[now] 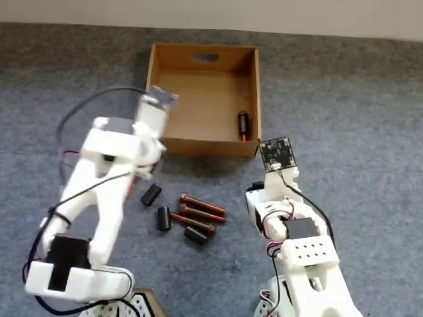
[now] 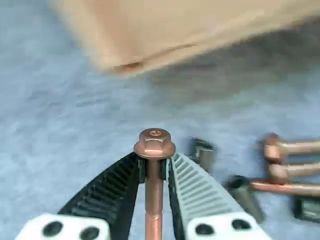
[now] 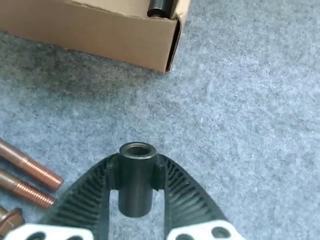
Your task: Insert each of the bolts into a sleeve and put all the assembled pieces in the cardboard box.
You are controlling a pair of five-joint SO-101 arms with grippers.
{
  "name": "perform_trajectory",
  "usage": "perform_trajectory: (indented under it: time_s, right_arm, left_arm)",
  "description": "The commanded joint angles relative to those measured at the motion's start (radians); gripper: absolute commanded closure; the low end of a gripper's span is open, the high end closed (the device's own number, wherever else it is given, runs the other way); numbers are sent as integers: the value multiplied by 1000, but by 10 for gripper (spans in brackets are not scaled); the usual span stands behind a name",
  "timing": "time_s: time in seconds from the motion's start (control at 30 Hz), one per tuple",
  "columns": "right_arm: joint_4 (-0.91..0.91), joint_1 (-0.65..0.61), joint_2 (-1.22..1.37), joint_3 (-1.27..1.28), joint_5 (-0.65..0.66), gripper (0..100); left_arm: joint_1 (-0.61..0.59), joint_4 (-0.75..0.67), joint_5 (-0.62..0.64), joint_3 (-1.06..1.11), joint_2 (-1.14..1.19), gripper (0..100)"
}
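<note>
Jaws of left gripper clamp a long copper-coloured metal bolt; right gripper clamps a short black cylindrical sleeve

No readable text shows on the cardboard box.

Open top on cardboard box, inside mostly bare w/ one assembled piece against the wall on the right arm's side (near-left corner overhung by left arm). Cluttered betw. the arms: three loose bolts and three sleeves close together on the carpet, just in front of the box. Wide free carpet right of box and beyond right arm, also along far side of box.
</note>
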Motion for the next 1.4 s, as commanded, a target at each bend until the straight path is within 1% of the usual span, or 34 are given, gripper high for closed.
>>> perform_trajectory:
  time_s: [0.0, 0.1, 0.23, 0.3, 0.47, 0.63, 0.7, 0.83, 1.0, 1.03, 1.1, 1.13, 1.17, 1.37]
  right_arm:
    - [-18, 5, -21, -8, -9, 993]
    - [-18, 5, -21, -8, -9, 993]
    - [-18, 5, -21, -8, -9, 993]
    - [-18, 5, -21, -8, -9, 993]
    - [-18, 5, -21, -8, -8, 993]
    - [-18, 5, -21, -10, -8, 993]
    - [-18, 5, -21, -10, -6, 993]
    - [-18, 5, -21, -10, -6, 993]
    - [-18, 5, -21, -12, -6, 993]
    - [-18, 5, -21, -12, -6, 993]
    - [-18, 5, -21, -12, -6, 993]
    - [-18, 5, -21, -12, -6, 993]
    - [-18, 5, -21, -12, -6, 993]
    - [-18, 5, -22, -12, -9, 993]
  left_arm:
    - [-64, -3, -11, -61, 28, 992]
    - [-39, -37, -11, -64, 108, 992]
    - [-42, -121, -11, -65, 217, 992]
    - [-45, -132, -12, -88, 263, 992]
    - [-87, -54, -12, -206, 352, 984]
    - [-107, 37, -12, -312, 447, 868]
    - [-108, 41, -12, -338, 486, 857]
    - [-108, 43, -12, -375, 538, 857]
    - [-105, 81, -12, -410, 562, 864]
    - [-105, 83, -12, -410, 564, 884]
    - [-102, 81, -12, -412, 561, 974]
    - [-102, 81, -12, -412, 559, 1000]
    - [-101, 80, -12, -409, 556, 980]
    - [-90, 84, -8, -409, 552, 991]
